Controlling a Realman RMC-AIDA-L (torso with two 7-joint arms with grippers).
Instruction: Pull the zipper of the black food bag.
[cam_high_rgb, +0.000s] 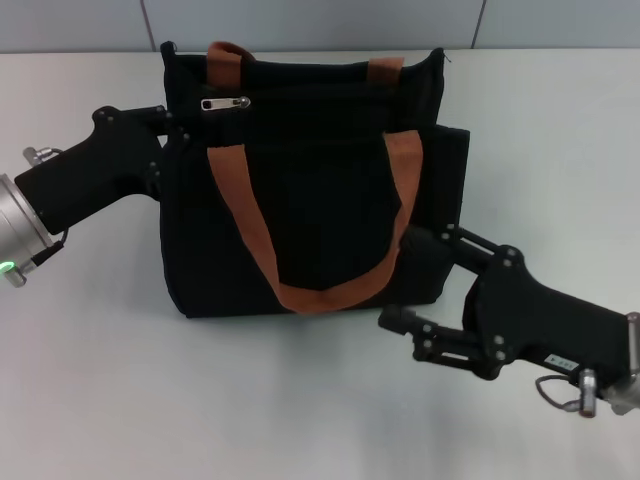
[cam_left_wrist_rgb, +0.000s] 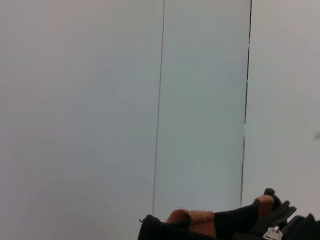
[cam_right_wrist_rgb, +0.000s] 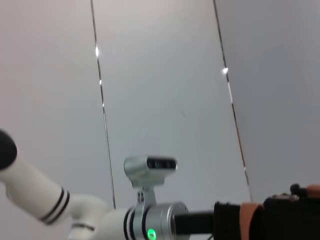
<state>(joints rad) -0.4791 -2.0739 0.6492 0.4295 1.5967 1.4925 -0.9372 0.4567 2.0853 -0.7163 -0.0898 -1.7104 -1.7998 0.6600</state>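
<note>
The black food bag (cam_high_rgb: 300, 200) stands mid-table in the head view, with two orange-brown handles. Its silver zipper pull (cam_high_rgb: 225, 103) sits at the upper left of the front, near the left end of the track. My left gripper (cam_high_rgb: 172, 125) is against the bag's upper left edge, close beside the pull. My right gripper (cam_high_rgb: 402, 283) is open at the bag's lower right corner, with one finger on the fabric and the other over the table. The left wrist view shows the bag's top (cam_left_wrist_rgb: 200, 225) and a silver tab (cam_left_wrist_rgb: 274, 231). The right wrist view shows the bag's edge (cam_right_wrist_rgb: 280, 220).
The bag rests on a pale table (cam_high_rgb: 100, 380) with bare surface in front and to both sides. Grey wall panels (cam_high_rgb: 300, 20) stand behind. The right wrist view shows my left arm (cam_right_wrist_rgb: 150, 220) with a green light.
</note>
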